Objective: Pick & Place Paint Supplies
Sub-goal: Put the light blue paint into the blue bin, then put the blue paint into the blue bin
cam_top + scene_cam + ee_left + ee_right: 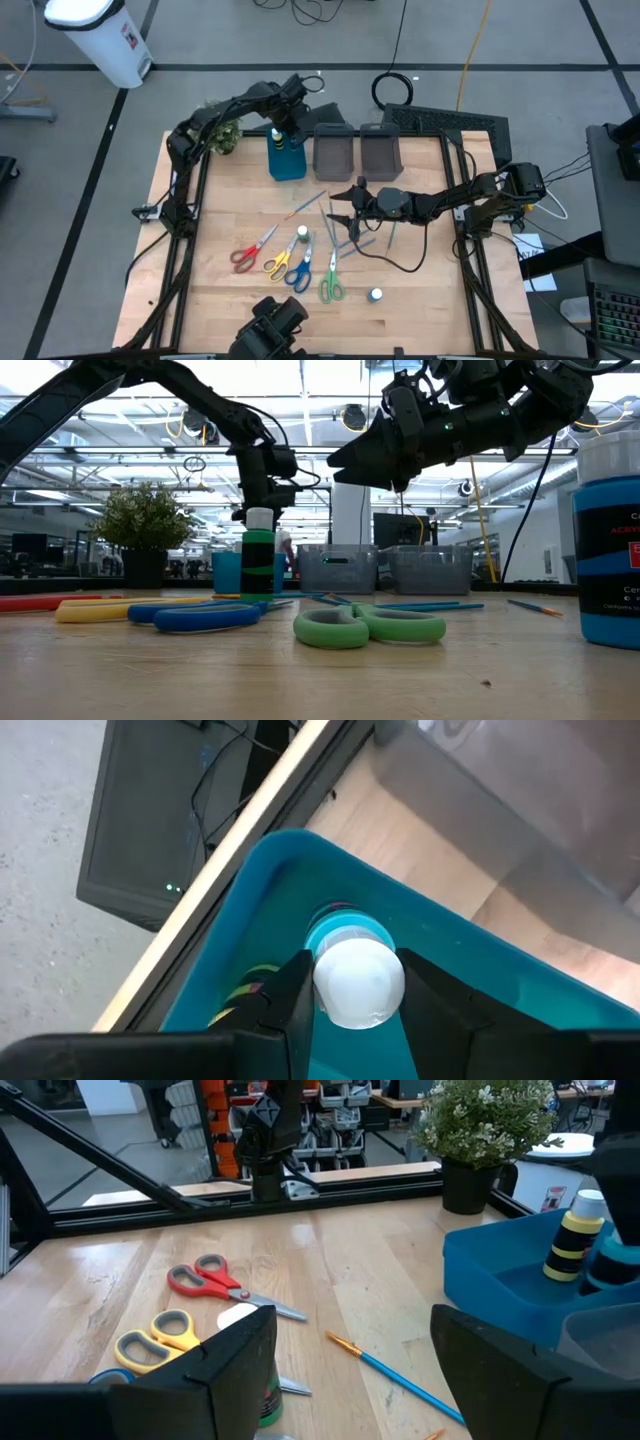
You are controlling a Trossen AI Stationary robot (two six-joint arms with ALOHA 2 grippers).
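My left gripper (358, 970) hangs over the blue bin (287, 160) at the table's far side, shut on a small bottle (350, 935) with a white cap and a teal label. A yellow-banded bottle (570, 1240) stands inside that bin. My right gripper (335, 200) hovers open and level above the table's middle, holding nothing. Below and in front of it lie red scissors (252, 250), yellow scissors (280, 260), blue scissors (300, 270), green scissors (331, 283) and thin brushes (305, 205). A white-capped green bottle (258, 550) and another small bottle (375, 295) stand on the table. My left gripper pinches the bottle at its white cap (330, 995), one finger on each side. The fingers (290, 990) come from above, pointing steeply down. The bottle hangs upright inside the blue bin's walls; I cannot tell whether its bottom touches the bin's floor.
Two grey bins (334, 150) (380, 150) stand to the right of the blue one along the far edge. A potted plant (222, 135) sits at the far left corner. A cable (400, 262) trails over the table under my right arm.
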